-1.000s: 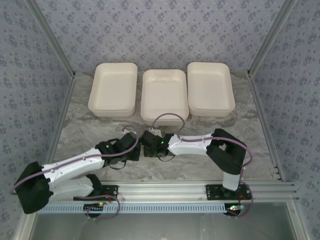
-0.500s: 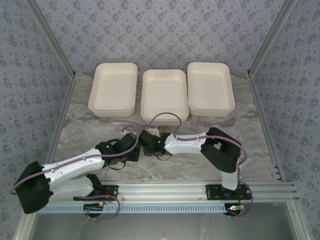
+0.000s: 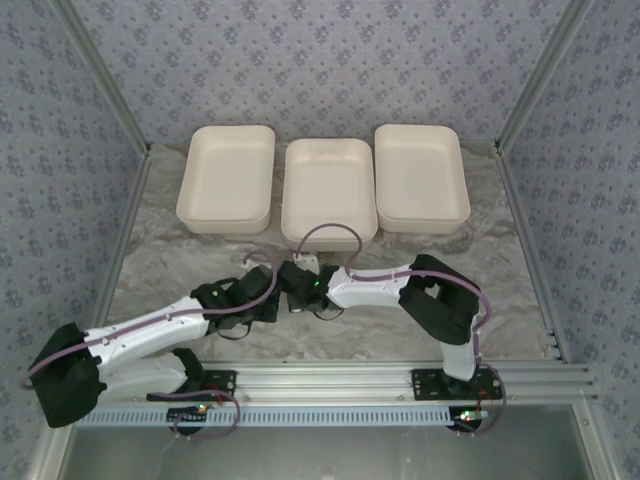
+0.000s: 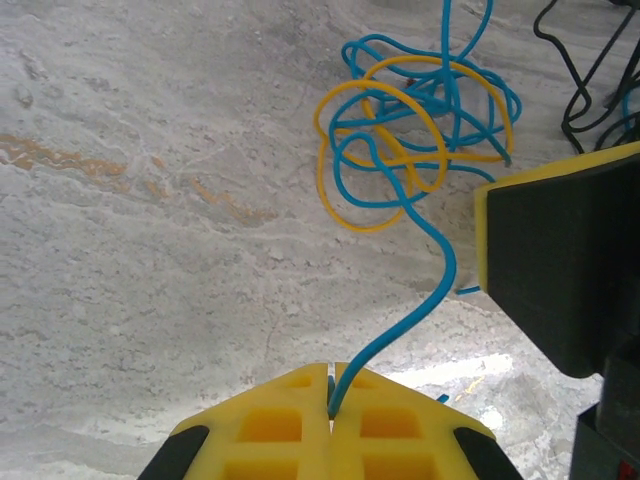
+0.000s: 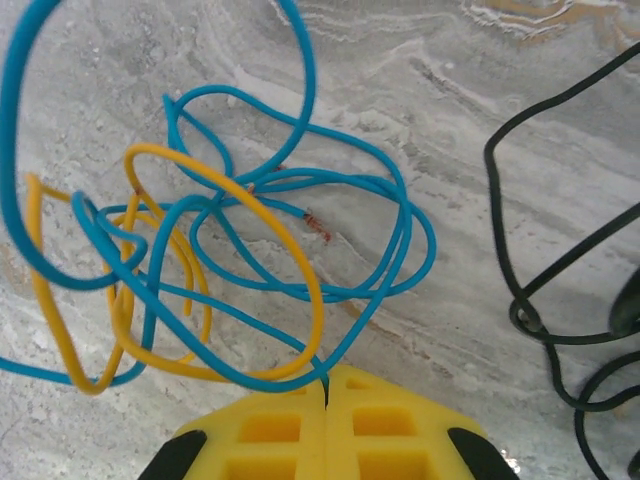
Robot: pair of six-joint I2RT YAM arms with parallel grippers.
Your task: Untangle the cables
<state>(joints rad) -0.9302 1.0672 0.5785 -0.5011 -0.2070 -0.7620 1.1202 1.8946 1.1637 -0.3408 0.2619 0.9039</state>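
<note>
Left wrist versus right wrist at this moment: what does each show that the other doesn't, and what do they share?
Left wrist: left gripper shut on the blue cable leading up to the tangle, beside a finger of the right gripper. Right wrist: right gripper shut on blue cable at the tangle's near edge; a bare reddish cable end. Both: blue cable and yellow cable tangled, black cable, marble table.
</note>
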